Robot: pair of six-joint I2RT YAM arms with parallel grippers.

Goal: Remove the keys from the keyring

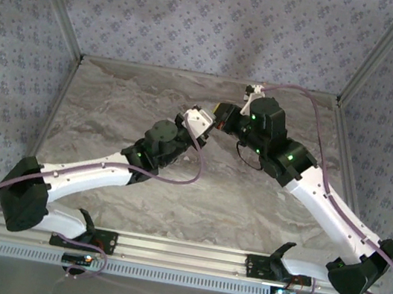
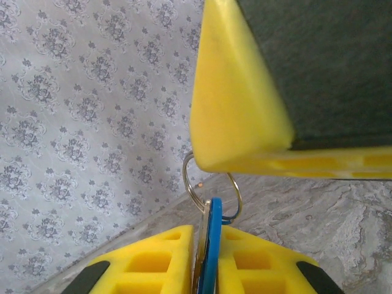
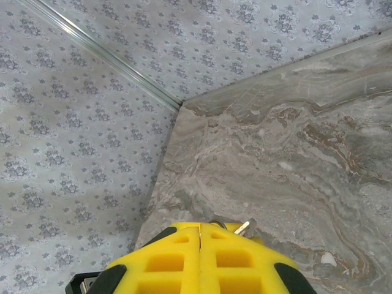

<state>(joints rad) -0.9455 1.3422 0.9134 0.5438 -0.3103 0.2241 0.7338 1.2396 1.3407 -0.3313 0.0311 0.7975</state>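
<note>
The left jaws were clenched on the keys (image 2: 212,245), which sat just below the keyring (image 2: 184,177), over the table (image 2: 318,208). The right jaws were pressed together on the keyring's upper edge, their yellow pad directly above the keyring.

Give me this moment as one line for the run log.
left gripper: shut on keys | right gripper: shut on keyring | status: keys on keyring, not yet removed

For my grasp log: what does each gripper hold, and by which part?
The left gripper clamps the keys by their flat sides; the right gripper apparently pinches the keyring opposite them.
</note>
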